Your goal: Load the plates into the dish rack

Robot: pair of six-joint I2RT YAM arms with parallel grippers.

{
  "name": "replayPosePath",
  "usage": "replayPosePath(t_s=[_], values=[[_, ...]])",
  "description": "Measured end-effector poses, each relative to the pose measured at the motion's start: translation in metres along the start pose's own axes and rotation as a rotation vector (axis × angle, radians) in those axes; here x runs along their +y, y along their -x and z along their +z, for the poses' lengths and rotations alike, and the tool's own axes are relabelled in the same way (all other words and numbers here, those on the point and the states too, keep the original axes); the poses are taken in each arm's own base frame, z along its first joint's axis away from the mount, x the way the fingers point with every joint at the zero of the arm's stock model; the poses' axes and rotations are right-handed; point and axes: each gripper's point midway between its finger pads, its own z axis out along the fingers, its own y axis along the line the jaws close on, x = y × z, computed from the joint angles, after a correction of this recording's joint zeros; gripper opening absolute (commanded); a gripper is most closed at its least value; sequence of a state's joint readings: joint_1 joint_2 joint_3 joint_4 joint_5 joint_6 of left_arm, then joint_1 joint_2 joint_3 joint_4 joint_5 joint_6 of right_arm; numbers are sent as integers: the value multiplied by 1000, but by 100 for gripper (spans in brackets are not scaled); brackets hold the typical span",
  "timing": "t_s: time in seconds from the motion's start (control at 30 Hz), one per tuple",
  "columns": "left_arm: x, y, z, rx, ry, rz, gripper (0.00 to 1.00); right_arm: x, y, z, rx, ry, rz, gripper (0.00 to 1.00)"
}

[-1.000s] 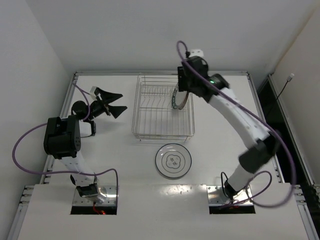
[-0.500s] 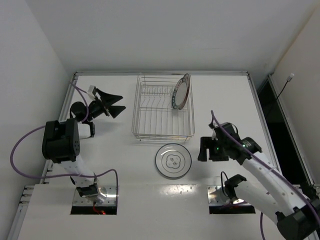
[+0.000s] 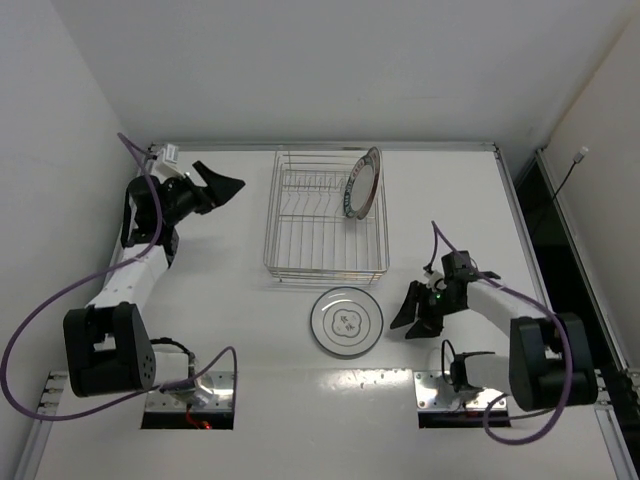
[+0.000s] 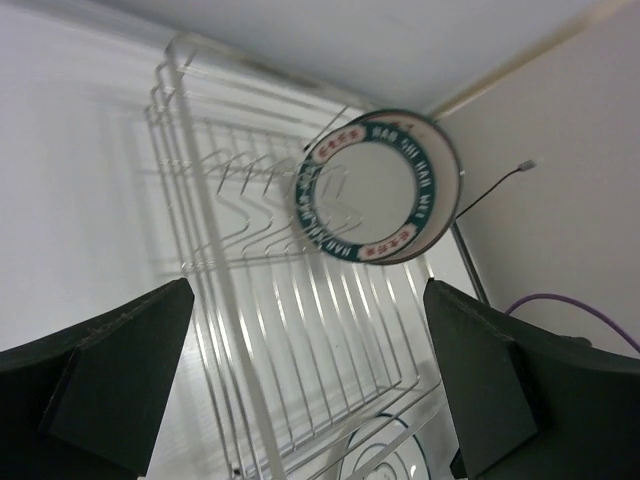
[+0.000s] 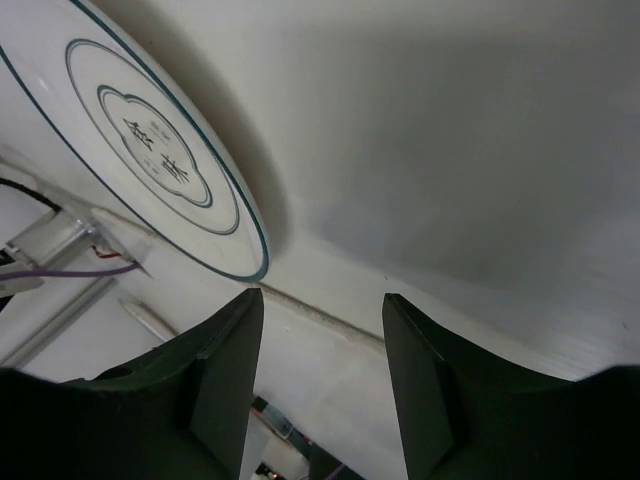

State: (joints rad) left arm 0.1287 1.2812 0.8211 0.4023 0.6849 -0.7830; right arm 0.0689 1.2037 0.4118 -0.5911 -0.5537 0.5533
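Note:
The wire dish rack stands mid-table. In its right end a plate with a dark blue patterned rim stands on edge, also seen in the left wrist view. A white plate with grey rings and a small centre motif lies flat on the table in front of the rack. My right gripper is low, just right of this plate, open with nothing between its fingers. My left gripper hovers left of the rack, wide open and empty.
Raised table edges run along the back and sides. White walls close in on the left and behind. The arm bases and purple cables sit at the near edge.
My right arm has left the patterned plate standing in the rack and swung down to the flat plate's right side. My left arm has lifted back toward the far left.

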Motion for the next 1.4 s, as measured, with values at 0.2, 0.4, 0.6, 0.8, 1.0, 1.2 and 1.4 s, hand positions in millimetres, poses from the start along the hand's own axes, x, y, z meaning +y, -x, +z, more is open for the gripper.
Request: replayPosePath(t_s=[0.2,0.4,0.6,0.8,1.0,1.2,1.4], values=[[30,-25,1,77,101,-44,100,5,4,15,55,69,26,52],[32,-27,0,86,108,-41,100,10,10,19,52,105,9,57],[35,-31,1,100,106,-51,100,16,11,24,90,144,27,60],[39,-36,3,114,110,-67,100,25,11,30,155,198,72,59],[41,-39,5,123,108,-88,100,32,8,38,234,229,91,47],[42,-41,6,131,101,-98,100,34,26,52,209,237,-16,7],[41,-42,7,138,93,-102,100,35,28,52,197,244,-33,0]])
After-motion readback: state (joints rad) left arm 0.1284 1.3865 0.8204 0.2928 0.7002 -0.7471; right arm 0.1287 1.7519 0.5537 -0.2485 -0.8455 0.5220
